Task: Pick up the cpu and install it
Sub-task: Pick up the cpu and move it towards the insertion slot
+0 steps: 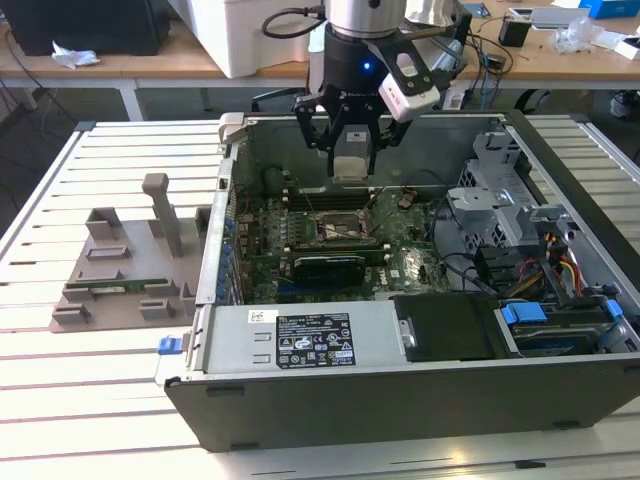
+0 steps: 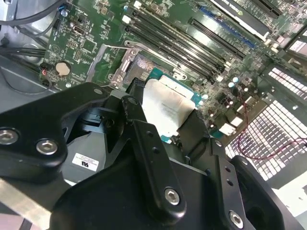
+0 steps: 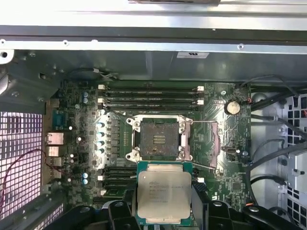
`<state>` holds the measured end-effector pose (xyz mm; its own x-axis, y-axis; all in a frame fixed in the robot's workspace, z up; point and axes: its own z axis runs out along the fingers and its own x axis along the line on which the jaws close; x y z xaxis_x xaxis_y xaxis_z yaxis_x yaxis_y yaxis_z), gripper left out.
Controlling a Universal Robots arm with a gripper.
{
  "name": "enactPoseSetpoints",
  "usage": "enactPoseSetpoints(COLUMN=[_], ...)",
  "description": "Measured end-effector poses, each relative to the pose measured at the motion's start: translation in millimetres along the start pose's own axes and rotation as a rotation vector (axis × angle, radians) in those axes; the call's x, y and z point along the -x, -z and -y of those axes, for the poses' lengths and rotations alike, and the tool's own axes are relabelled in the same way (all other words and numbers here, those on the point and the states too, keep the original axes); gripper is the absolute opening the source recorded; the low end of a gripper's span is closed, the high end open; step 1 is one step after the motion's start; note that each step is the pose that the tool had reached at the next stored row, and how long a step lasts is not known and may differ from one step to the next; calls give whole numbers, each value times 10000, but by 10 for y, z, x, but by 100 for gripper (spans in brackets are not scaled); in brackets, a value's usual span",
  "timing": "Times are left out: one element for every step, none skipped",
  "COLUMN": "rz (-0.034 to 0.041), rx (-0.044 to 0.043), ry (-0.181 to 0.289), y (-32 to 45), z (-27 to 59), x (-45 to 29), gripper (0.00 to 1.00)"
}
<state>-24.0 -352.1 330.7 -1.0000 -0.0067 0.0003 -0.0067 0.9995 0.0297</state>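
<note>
The cpu (image 3: 164,194), a flat square chip with a silvery top on a green edge, hangs above the motherboard with my gripper (image 3: 164,213) shut on it. The black fingers (image 2: 135,103) press against its two opposite sides. In the exterior view my gripper (image 1: 350,160) holds the cpu (image 1: 350,166) inside the open computer case, above its rear half. The motherboard socket (image 3: 158,139) lies open and bare just beyond the chip, with its metal retaining frame (image 3: 211,140) swung aside. The socket (image 1: 340,228) sits a little below and in front of the chip in the exterior view.
The computer case (image 1: 400,400) lies open on a slatted table. Memory slots (image 3: 151,95) run beside the socket. A drive cage (image 1: 500,200) and coloured cables (image 1: 560,265) fill the exterior view's right. A grey fixture (image 1: 130,270) with a green memory stick stands at the exterior view's left.
</note>
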Motion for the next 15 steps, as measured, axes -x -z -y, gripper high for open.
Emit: enactPoseSetpoints(rz=[0, 0, 0, 0, 0, 0, -1, 0, 0, 0, -1, -1, -1, -1, -1], rx=[0, 0, -1, -1, -1, -1, -2, -1, -3, -12, -35, -46, -47, -48, -45], ry=[0, 0, 1, 0, 0, 0, 0, 0, 0, 0, 5, 8, 13, 17, 24], y=[-20, -32, -43, -57, -69, -92, -105, -116, -129, -136, -145, -151, -159, -170, -189], z=[1, 1, 1, 1, 2, 3, 3, 2, -2, -8, -22, -34, -43, -50, -55], x=[2, 3, 5, 6, 8, 10, 11, 12, 13, 14, 15, 15, 16, 16, 17], gripper=[54, 54, 54, 54, 54, 54, 54, 54, 54, 54, 54, 54, 54, 54, 54])
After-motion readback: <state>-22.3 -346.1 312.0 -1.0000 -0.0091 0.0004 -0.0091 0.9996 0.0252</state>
